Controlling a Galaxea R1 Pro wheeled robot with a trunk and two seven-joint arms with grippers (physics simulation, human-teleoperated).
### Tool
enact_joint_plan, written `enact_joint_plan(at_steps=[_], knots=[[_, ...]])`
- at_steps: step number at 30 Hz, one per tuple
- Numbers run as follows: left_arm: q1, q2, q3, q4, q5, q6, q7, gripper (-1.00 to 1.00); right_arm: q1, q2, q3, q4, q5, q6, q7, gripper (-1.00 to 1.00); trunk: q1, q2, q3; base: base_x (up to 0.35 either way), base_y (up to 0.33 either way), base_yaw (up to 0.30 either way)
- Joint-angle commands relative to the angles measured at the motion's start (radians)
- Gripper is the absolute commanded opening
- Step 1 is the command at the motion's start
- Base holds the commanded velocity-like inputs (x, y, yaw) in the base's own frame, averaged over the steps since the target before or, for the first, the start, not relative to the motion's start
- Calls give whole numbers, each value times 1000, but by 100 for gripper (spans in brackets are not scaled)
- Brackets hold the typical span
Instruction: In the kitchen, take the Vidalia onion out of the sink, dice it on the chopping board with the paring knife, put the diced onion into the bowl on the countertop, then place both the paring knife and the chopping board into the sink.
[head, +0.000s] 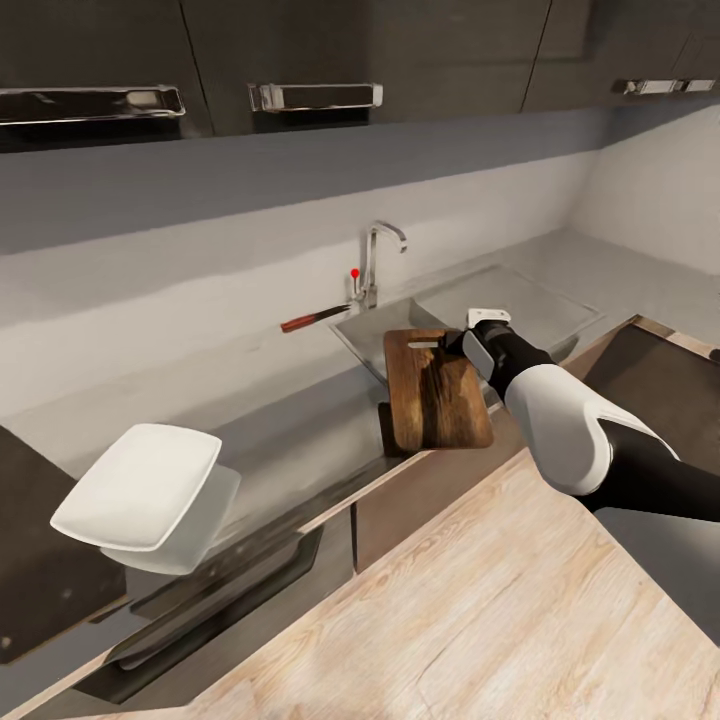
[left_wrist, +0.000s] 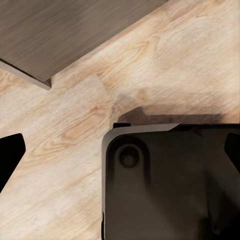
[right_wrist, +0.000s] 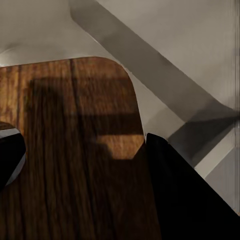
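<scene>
- Judging by how things lie, the closing stage appears to have been reached: the chopping board is seen held up by the right gripper over the near corner of the sink, its slot-handle end toward the faucet and its other end toward the counter's front edge.
- The right gripper is held at the board's handle end; in the right wrist view its fingers are on the wood grain of the board, with its edge held between them.
- The paring knife is found resting on the counter against the back wall, just left of the faucet, so it has not yet been put in the sink.
- The white square bowl stands on the counter well to the left; its inside cannot be seen from this angle, so whether diced onion lies in it cannot be told.
- The sink's basin is largely hidden behind the board and the arm; no contents can be made out.
- The left gripper's dark fingertips are seen wide apart over the wood floor, carrying nothing.
- Left to do, as judged: board fully into the sink, then the knife.
</scene>
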Motion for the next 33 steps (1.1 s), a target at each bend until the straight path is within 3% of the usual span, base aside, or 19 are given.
enact_joint_plan(at_steps=[1, 4, 7, 8, 9, 13, 15, 20, 24, 26, 33], knots=[[0, -1, -1, -2, -1, -2, -2, 100, -1, 1, -8, -1, 6, 5, -30, -100, 1, -2, -1, 0, 0, 0], [1, -1, -3, -2, -2, -2, -4, 100, -1, 13, -11, -1, 2, 6, -162, -100, 1, -2, -1, 0, 0, 0], [1, -2, -4, -2, -2, -2, -5, 100, -1, 53, -21, -7, -9, 6, -282, -100, 1, -2, -1, 0, 0, 0], [0, -2, -5, -2, -2, -2, -5, 100, -1, 80, -38, -10, -31, 5, -363, -100, 1, -2, -1, 0, 0, 0], [1, -3, -5, -2, -2, -2, -5, 100, -1, 87, -51, -13, -55, 5, -419, -100, 1, -2, -1, 0, 0, 0], [1, -2, -4, -2, -2, -2, -6, 100, -1, 87, -83, -18, -166, -26, -579, -100, 1, -2, -1, 0, 0, 0], [1, -1, -4, -2, -2, -2, -6, 100, -1, 87, -87, -18, -203, -47, -601, -100, 1, -2, -1, 0, 0, 0], [0, 0, -4, -2, -2, -2, -6, 100, -1, 87, -96, -14, -432, -116, -622, -100, 1, -2, -1, 0, 0, 0], [1, 1, -4, -1, -2, -2, -6, 100, -1, 87, -97, -5, -573, -200, -622, -100, 1, -2, -1, 0, 0, 0], [0, 1, -4, 0, -2, -2, -6, 100, -1, 87, -97, -2, -611, -221, -620, -100, 1, -2, -1, 0, 0, 0], [1, 1, -4, 0, -2, -2, -6, 100, -1, 87, -97, 16, -624, -265, -657, -100, 1, -2, -1, 0, 0, 0]])
